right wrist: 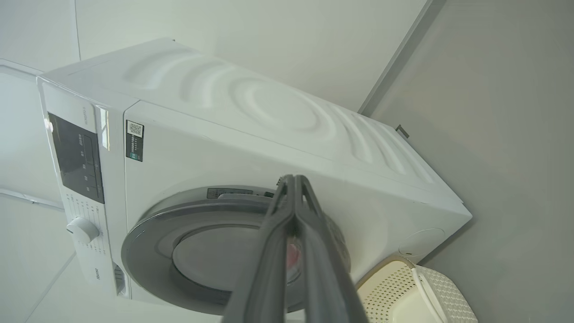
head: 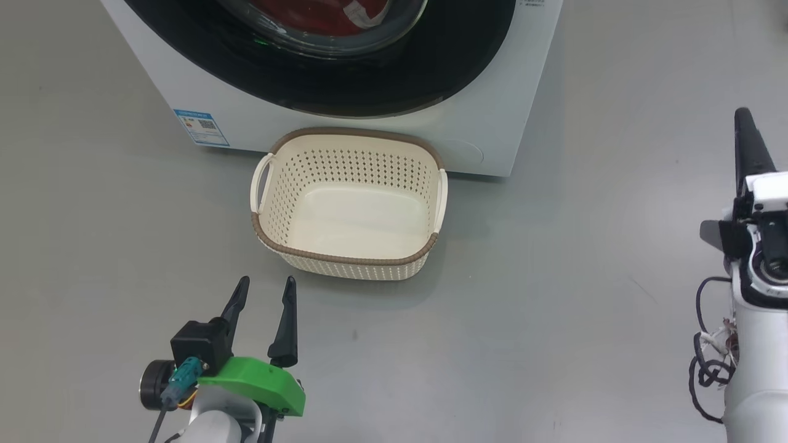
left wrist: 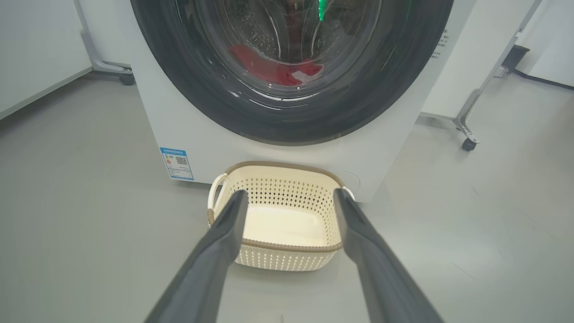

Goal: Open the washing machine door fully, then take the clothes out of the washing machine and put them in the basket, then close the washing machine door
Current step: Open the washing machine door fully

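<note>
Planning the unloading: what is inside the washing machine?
Red clothes with white trim lie in the drum, seen through the slightly open door; its black rim hides the rest.

The left gripper [head: 266,284] stood open. The basket [head: 345,258] sat just ahead of its fingertips; beyond it, the washing machine door [head: 443,67] stood slightly open in front of the clothes [head: 308,13].

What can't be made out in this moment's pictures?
- Head view: the top edge cuts off the upper part of the washing machine door.
- Head view: the print on the blue sticker is too small to read.
- Left wrist view: the clothes lie behind reflecting glass, so their number is unclear.
- Right wrist view: the shut right gripper covers part of the door window.
</note>
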You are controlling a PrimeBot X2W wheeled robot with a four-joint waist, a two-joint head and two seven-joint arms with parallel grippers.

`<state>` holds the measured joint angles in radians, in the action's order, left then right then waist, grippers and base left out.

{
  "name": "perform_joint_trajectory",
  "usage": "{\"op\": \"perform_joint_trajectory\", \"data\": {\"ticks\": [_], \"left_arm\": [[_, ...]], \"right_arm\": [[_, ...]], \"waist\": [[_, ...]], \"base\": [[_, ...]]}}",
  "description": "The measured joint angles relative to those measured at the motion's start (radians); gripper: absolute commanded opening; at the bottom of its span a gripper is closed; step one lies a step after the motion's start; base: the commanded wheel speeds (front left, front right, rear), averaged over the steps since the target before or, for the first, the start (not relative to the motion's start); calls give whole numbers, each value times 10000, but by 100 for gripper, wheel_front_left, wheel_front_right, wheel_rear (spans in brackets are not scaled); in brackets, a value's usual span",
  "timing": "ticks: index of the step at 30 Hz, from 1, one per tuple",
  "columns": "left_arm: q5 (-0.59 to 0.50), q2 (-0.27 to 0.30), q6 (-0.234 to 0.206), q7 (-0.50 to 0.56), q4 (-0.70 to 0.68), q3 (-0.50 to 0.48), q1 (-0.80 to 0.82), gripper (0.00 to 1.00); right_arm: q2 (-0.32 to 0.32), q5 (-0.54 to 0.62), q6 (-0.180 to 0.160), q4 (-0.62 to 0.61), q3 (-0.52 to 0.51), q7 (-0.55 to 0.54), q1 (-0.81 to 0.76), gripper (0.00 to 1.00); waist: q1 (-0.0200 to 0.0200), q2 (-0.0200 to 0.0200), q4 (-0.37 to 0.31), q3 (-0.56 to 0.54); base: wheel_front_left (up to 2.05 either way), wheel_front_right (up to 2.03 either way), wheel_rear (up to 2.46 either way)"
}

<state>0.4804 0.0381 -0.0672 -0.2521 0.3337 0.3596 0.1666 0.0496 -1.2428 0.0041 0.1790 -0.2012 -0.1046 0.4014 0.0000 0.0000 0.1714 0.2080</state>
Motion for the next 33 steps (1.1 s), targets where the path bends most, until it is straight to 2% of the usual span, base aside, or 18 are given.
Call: {"op": "perform_joint_trajectory", "data": {"ticks": [9,15,25,33], "left_arm": [[330,-4,-84,0,-182,307,284,100],[464,-6,-173,0,-284,462,428,100],[566,-10,-259,0,-439,727,667,100],[782,-19,-295,0,-571,961,816,100]], "right_arm": [[723,-573,-788,-10,211,-1645,1444,0],[968,-1135,-1120,73,117,-2447,2371,0],[1070,-1829,-1302,604,-380,-2945,3837,0],[1346,-2027,-1306,1319,-566,-3221,4952,0]], "waist": [[0,0,429,603],[0,0,677,1032],[0,0,1073,1719],[0,0,1394,2196]], "base": [[0,0,0],[0,0,0],[0,0,0],[0,0,0]]}}
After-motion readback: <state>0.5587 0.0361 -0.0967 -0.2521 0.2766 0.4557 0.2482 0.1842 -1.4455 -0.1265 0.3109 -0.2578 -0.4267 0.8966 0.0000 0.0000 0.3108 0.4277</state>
